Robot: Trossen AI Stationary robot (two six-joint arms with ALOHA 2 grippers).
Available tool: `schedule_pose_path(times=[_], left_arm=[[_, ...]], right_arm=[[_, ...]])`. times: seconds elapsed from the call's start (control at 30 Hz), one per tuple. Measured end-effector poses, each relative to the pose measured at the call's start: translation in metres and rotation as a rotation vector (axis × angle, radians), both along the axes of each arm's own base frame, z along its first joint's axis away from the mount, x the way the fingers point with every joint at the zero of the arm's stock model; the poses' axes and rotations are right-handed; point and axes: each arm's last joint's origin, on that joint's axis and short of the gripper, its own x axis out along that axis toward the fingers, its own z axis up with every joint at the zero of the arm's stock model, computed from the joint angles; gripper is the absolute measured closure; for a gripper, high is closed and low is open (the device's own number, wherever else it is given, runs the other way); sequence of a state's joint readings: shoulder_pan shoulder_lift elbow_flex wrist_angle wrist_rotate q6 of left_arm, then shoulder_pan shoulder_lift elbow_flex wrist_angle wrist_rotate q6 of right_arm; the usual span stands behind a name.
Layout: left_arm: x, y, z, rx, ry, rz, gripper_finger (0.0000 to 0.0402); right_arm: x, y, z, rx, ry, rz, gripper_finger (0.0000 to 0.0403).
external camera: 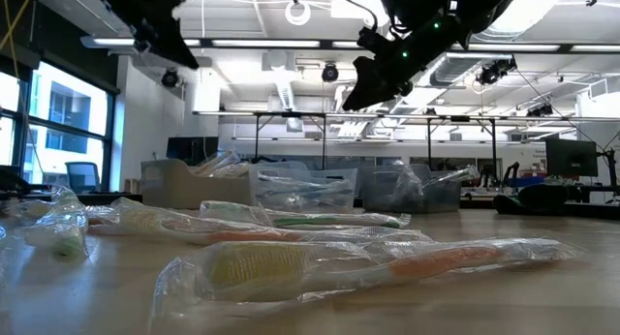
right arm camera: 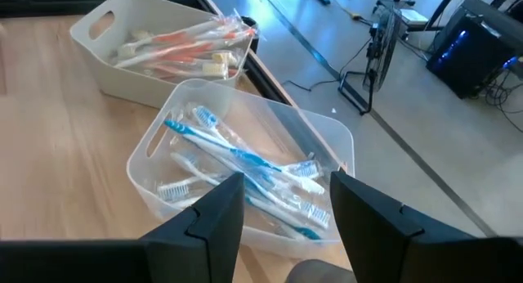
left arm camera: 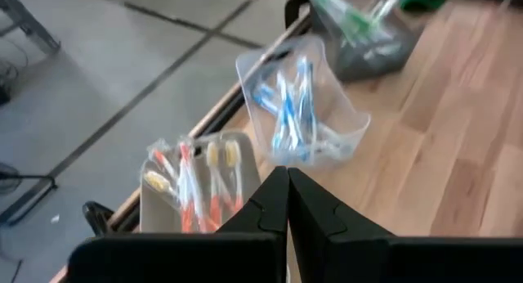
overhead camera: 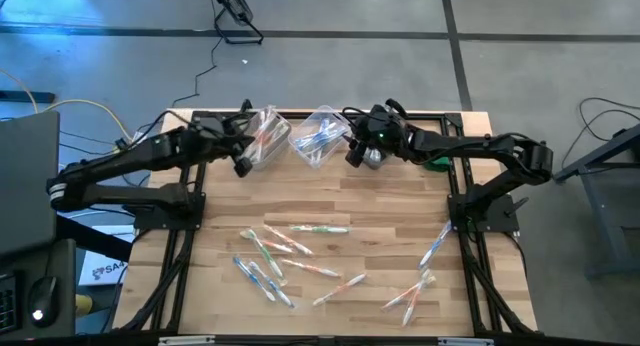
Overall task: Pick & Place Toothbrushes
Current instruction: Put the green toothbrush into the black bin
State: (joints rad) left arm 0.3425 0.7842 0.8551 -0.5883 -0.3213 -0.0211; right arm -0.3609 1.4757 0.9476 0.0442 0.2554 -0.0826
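Note:
Several wrapped toothbrushes point(overhead camera: 290, 251) lie flat and loose on the wooden table's near half, with more near the right edge point(overhead camera: 420, 286). In the low view they fill the foreground point(external camera: 368, 267). At the far edge stand a white bin with orange toothbrushes point(left arm camera: 196, 193), a clear bin with blue ones point(right arm camera: 245, 177) and a grey bin with green ones point(left arm camera: 359, 38). My left gripper point(left arm camera: 286, 172) is shut and holds nothing; it hangs in the air just near of the orange bin point(overhead camera: 262, 136). My right gripper point(right arm camera: 286, 189) is open, with nothing between its fingers, raised beside the blue bin point(overhead camera: 320, 136).
A small green object point(overhead camera: 436, 164) lies on the table right of the grey bin. The black frame rail point(overhead camera: 300, 114) runs along the far edge behind the bins. Bare wood shows between the bins and the loose toothbrushes.

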Motion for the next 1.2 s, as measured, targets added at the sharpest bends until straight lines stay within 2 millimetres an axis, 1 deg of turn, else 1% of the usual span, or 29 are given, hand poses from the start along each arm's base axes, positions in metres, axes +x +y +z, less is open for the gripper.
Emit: schedule_pose_path(times=[0.17,0.27,0.33,0.5,0.67,0.77,0.9,1.0,1.1,1.2], left_arm=[[-0.011,-0.004,0.007,0.019,-0.052,-0.004,0.04],[-0.012,-0.005,0.008,0.021,-0.055,-0.004,0.04],[-0.011,-0.004,0.007,0.02,-0.052,-0.004,0.04],[-0.006,-0.003,0.004,0.011,-0.025,-0.004,0.04],[-0.001,-0.001,-0.004,-0.015,0.046,-0.003,0.04],[0.001,0.0,-0.01,-0.033,0.098,-0.003,0.04],[0.0,0.0,-0.017,-0.061,0.175,-0.003,0.04],[-0.002,-0.001,-0.02,-0.083,0.211,0.004,0.04],[-0.003,-0.001,-0.021,-0.09,0.215,0.009,0.04],[-0.003,-0.001,-0.021,-0.101,0.205,0.019,0.04]], right_arm=[[0.002,0.007,-0.001,0.012,0.008,0.02,0.0229],[0.006,0.019,-0.002,0.041,0.006,0.101,0.0229],[0.01,0.029,-0.002,0.093,-0.013,0.172,0.0229],[0.017,0.061,-0.003,0.242,-0.059,0.337,0.0229],[0.022,0.097,-0.003,0.27,-0.043,0.481,0.0229],[0.023,0.122,-0.003,0.257,-0.032,0.537,0.0229],[0.021,0.157,-0.002,0.19,-0.024,0.544,0.0229],[0.017,0.179,-0.002,0.136,-0.019,0.53,0.0229],[0.013,0.195,-0.002,0.095,-0.019,0.515,0.0229],[0.01,0.206,-0.002,0.087,-0.027,0.498,0.0229]])
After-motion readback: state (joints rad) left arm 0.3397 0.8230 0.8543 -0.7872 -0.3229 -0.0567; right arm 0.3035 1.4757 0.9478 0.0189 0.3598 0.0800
